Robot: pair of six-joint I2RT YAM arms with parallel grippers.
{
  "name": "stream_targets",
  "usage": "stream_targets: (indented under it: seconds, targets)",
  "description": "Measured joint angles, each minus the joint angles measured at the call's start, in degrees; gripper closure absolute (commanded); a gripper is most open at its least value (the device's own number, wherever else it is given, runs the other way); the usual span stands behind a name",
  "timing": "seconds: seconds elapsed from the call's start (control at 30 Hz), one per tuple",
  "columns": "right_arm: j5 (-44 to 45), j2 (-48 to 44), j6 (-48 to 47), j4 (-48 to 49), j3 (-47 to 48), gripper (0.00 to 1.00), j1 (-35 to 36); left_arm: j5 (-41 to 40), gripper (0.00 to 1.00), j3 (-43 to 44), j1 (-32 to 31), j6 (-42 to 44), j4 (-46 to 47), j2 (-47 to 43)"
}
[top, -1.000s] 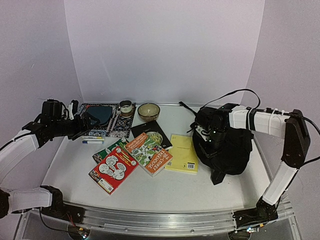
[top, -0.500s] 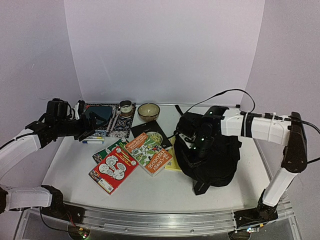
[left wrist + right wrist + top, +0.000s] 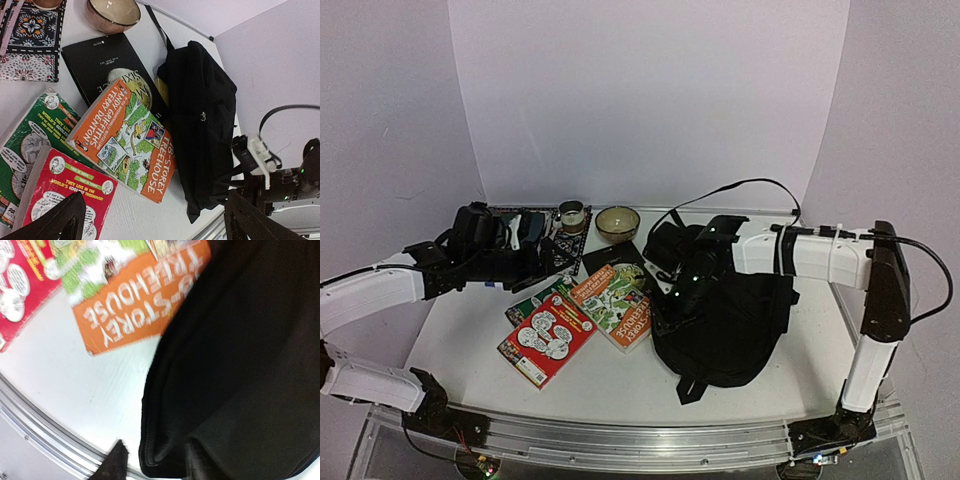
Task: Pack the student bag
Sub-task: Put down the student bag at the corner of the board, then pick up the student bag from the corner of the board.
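Student bag [image 3: 735,320], black and soft, lies slumped on the right half of the white desk [image 3: 450,330], with a strap trailing toward the far edge.

At far left, the left arm reaches in over a patterned mat [image 3: 30,45]. The left end effector [image 3: 153,197] hovers above the desk with its fingers [image 3: 60,220] spread wide and nothing between them.

On the right end of the mat, at the far side, a small cup [image 3: 571,215] stands next to a tan bowl [image 3: 617,223].

Nearer the middle, four books lie fanned and overlapping. A red book [image 3: 545,340] is the nearest. A green book [image 3: 523,306] lies partly under it. An orange book [image 3: 613,303] lies to their right, and a black book [image 3: 610,258] lies beyond it, on the far side.

The bag's left edge rests over the right end of the orange book.

The right arm stretches from the right side across the top of the bag. The right end effector [image 3: 156,450] is at the bag's near left edge. Its fingers [image 3: 116,462] are parted, with the zipped rim of the bag between them. One finger stands clear of the fabric, with bare desk showing in the gap.
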Motion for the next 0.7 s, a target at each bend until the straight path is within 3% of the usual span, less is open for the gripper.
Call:
stream_targets:
  seconds: [0.23,0.5,0.7]
  targets:
    - [0.5,-11.1,-4.9,0.5,-6.2,0.19,-12.3,-6.1,0.03,2.9,-7.9,-2.1,1.8,4.9]
    - [4.4,-19.0,-10.2,0.8,-18.4,0.13,-30.3,-10.5,0.05,11.4,-17.6,-3.0,4.6,18.2]
    - [0.3,-20.7,-12.1,4.8,-25.5,0.12,-42.4,-11.0,0.13,19.7,-21.7,-3.0,6.0,30.2]
